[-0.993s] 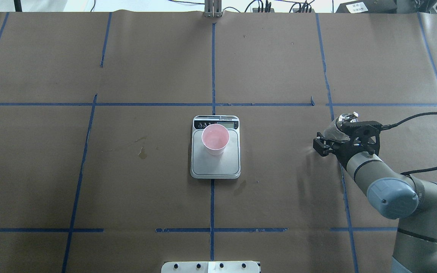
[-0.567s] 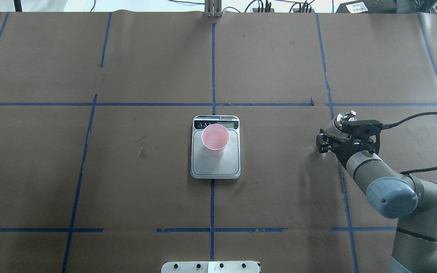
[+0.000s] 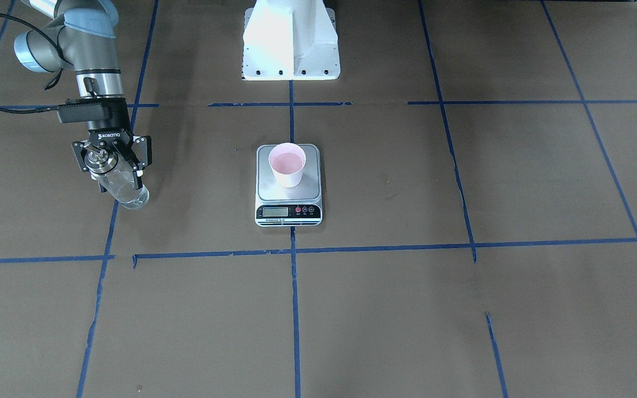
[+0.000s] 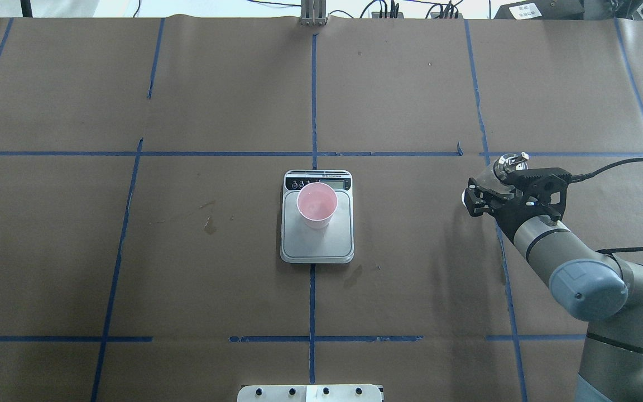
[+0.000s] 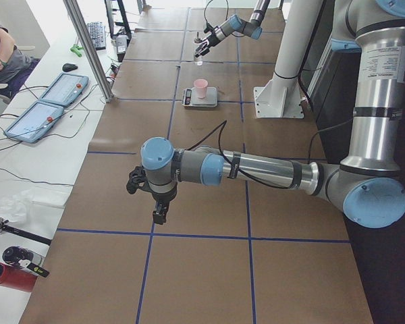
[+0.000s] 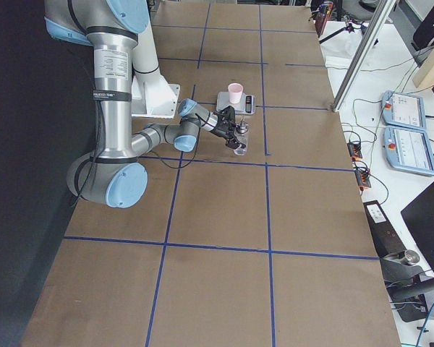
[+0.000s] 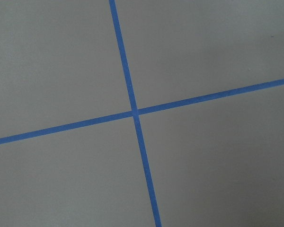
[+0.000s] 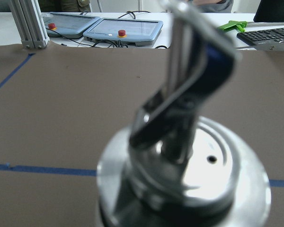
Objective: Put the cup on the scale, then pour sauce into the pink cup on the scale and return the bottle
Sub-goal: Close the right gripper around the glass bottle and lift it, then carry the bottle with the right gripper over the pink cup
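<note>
The pink cup (image 4: pixel 317 205) stands upright on the scale (image 4: pixel 317 248) at the table's middle; it also shows in the front view (image 3: pixel 287 164), behind the scale's black strip (image 3: pixel 288 211). My right gripper (image 4: pixel 486 192) is shut on the clear bottle (image 3: pixel 125 190), well to the right of the scale. The bottle is tilted and its base is close to the table; I cannot tell if it touches. Its silver cap and spout (image 8: pixel 184 179) fill the right wrist view. My left gripper (image 5: pixel 155 202) shows only in the left side view, far from the scale; I cannot tell whether it is open or closed.
Blue tape lines (image 4: pixel 313 153) grid the brown paper. Small stains (image 4: pixel 209 224) lie left of the scale. The robot's white base (image 3: pixel 291 38) stands at the table's near edge. Tablets (image 6: pixel 405 112) and a metal post (image 6: pixel 354 65) are past the table's far edge.
My right gripper has moved a little toward the table's far side with the bottle in it. The cup and scale have not moved.
</note>
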### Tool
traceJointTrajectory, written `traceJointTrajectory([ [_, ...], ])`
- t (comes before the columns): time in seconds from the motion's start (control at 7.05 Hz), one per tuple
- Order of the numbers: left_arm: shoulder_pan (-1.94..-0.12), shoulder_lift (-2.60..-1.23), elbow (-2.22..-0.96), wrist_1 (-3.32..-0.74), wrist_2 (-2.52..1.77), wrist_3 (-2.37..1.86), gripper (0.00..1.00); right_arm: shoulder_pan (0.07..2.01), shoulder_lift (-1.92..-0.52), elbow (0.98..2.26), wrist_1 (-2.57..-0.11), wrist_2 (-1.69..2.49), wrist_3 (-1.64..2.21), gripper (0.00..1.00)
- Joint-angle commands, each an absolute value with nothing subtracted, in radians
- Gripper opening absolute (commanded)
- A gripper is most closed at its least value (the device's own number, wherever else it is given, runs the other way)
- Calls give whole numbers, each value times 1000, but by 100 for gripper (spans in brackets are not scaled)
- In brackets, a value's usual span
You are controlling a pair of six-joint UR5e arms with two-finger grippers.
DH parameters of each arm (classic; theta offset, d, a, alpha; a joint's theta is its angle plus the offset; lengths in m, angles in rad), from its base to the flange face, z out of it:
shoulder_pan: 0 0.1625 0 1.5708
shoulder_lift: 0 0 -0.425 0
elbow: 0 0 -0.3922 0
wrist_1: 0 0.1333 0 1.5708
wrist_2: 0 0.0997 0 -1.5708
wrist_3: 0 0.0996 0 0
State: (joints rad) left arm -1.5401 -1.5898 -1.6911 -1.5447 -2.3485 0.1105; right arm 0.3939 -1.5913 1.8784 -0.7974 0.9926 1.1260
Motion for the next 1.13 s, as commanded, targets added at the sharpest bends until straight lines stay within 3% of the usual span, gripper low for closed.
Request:
traceJointTrajectory([
  [0.0,-1540,-1589,-1690,-1545,-2349,110,100,435,-1589,1911,-792,994,842,0],
  [0.85,-1578,-1506,-1687,-1603,-2347,194,100,486,-1510,1945,-815,1005,696,0],
  [0.99,-1578,-1506,-1687,-1600,-2347,195,100,492,-1462,1951,-928,1006,611,0],
])
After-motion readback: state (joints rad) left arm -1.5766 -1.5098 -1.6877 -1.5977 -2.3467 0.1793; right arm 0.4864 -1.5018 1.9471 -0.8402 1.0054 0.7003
